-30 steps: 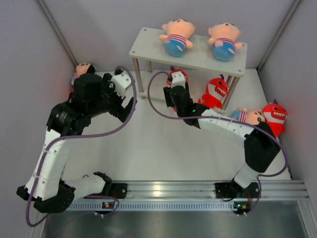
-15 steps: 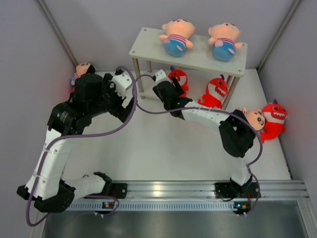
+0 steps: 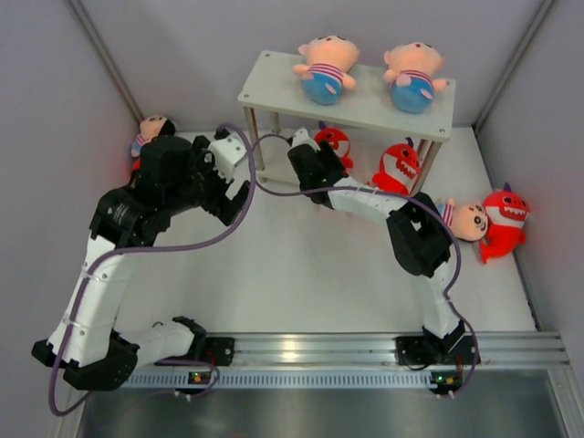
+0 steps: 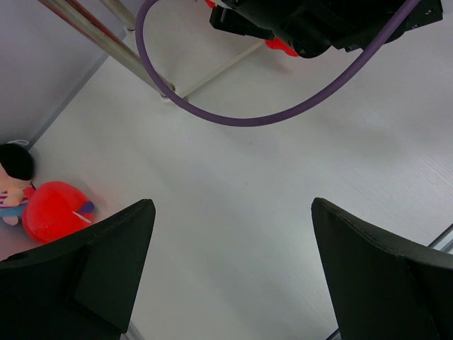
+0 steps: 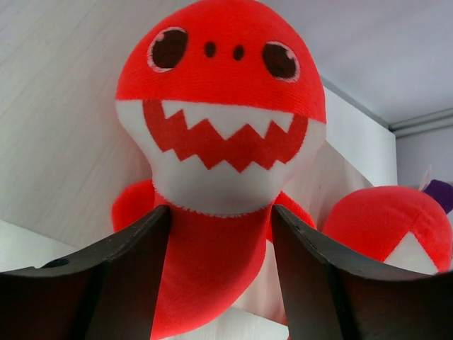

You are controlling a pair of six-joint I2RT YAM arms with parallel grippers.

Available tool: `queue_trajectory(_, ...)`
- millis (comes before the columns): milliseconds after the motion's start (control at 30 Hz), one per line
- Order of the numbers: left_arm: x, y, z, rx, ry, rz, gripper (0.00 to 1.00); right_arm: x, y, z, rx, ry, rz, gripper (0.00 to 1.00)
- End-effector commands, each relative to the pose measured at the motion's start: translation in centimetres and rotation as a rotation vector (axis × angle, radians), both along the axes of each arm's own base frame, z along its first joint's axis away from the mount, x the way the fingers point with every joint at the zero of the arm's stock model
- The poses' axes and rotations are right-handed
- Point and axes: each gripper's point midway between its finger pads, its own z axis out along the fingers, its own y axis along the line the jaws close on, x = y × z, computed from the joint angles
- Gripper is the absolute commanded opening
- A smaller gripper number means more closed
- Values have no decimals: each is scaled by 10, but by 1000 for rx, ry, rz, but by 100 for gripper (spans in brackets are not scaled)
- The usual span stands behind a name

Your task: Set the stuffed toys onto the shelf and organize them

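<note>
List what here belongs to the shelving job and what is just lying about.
Job:
shelf
top dolls
gripped shark, in the right gripper
second shark, by the shelf's right legs
right doll and right shark, on the table
left doll and left shark, on the table

Just there:
purple cable
base rail

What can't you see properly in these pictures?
Top view: the red shark under the shelf is partly hidden by the right gripper.
Top view: the left arm covers part of the doll by the left wall.
Left wrist view: the edge cuts that doll.
Right wrist view: a second red toy is cut by the right edge.
</note>
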Motion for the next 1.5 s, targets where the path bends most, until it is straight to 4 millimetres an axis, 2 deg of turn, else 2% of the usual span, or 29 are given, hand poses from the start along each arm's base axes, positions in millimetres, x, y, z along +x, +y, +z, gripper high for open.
queue_trajectory(0, 6, -4, 4, -8, -25, -5, 98, 8, -10, 21, 84, -47, -62, 59)
queue_trajectory(67, 7, -4, 4, -8, -28, -5, 98, 11, -15, 19, 133, -43, -80, 55)
queue_trajectory(233, 8, -2, 3, -1, -28, 1, 98, 10, -23, 13, 232, -24, -92, 31)
queue_trajectory(400, 8, -3, 4, -3, -28, -1, 98, 11, -42, 16, 313, -40, -168, 8)
queue_trajectory(467, 8, -3, 3, -2, -26, -1, 98, 14, -51, 20, 343, -59, -201, 6)
queue_trajectory(667, 9, -3, 2, 2, -23, 0, 98, 27, -55, 36, 331, -86, -185, 5)
queue_trajectory(767, 9, -3, 1, 3, -23, -2, 98, 31, -55, 33, 334, -65, -178, 13)
queue_trajectory(833, 8, -3, 1, 3, -24, -1, 98, 29, -54, 31, 337, -55, -170, 32)
queue_trajectory(900, 8, -2, 0, 6, -24, -2, 98, 24, -51, 33, 349, -49, -151, 46)
queue_trajectory(933, 7, -2, 0, 8, -24, -5, 98, 22, -45, 35, 369, -38, -125, 58)
queue_trajectory(1033, 7, -2, -7, 27, -16, -14, 98, 14, -39, 53, 409, -68, -102, 72)
queue_trajectory(1133, 6, 3, -15, 59, -18, -18, 98, -6, -30, 71, 407, -102, -68, 76)
queue_trajectory(1167, 5, 5, -26, 83, -1, -18, 98, -10, -29, 75, 403, -108, -62, 77)
queue_trajectory(1233, 1, 10, -33, 117, -9, -28, 98, -23, -30, 84, 394, -121, -53, 79)
queue_trajectory(1267, 0, 13, -48, 148, 17, -31, 98, -32, -23, 85, 395, -123, -35, 80)
queue_trajectory(1333, 1, 25, -60, 207, 16, 0, 98, -48, -22, 93, 376, -132, -3, 84)
queue_trajectory(1367, 2, 32, -72, 247, 33, 24, 98, -59, -19, 96, 389, -134, 21, 84)
queue_trajectory(1433, 5, 45, -82, 308, 40, 65, 98, -69, -10, 98, 422, -120, 69, 84)
queue_trajectory(1467, 6, 49, -85, 323, 46, 77, 98, -76, -9, 92, 421, -100, 90, 85)
